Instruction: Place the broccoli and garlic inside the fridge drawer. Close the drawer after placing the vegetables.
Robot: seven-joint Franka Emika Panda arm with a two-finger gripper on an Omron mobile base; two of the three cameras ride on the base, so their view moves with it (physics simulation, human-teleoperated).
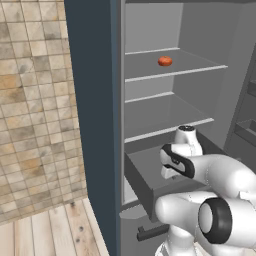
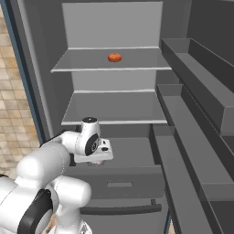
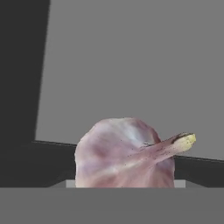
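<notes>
I log one pinkish-white garlic bulb (image 3: 124, 153) with a pointed tip, pressed close to my hand camera above the flat grey floor of the pulled-out dark grey fridge drawer (image 2: 130, 153). My two-finger gripper (image 2: 97, 163) hangs over that drawer's 9 o'clock side; I cannot tell its opening or whether it holds the bulb. One small orange-red round item (image 1: 165, 61) sits on the upper shelf at 12 o'clock.

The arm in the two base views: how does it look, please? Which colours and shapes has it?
The arm is made of glossy white, rounded segments. Its joints are dark: a black ring with a grey centre at the elbow and a black band near the wrist. The hand is a white, blocky piece. No cables are visible, but there are small dark markings on the hand.
</notes>
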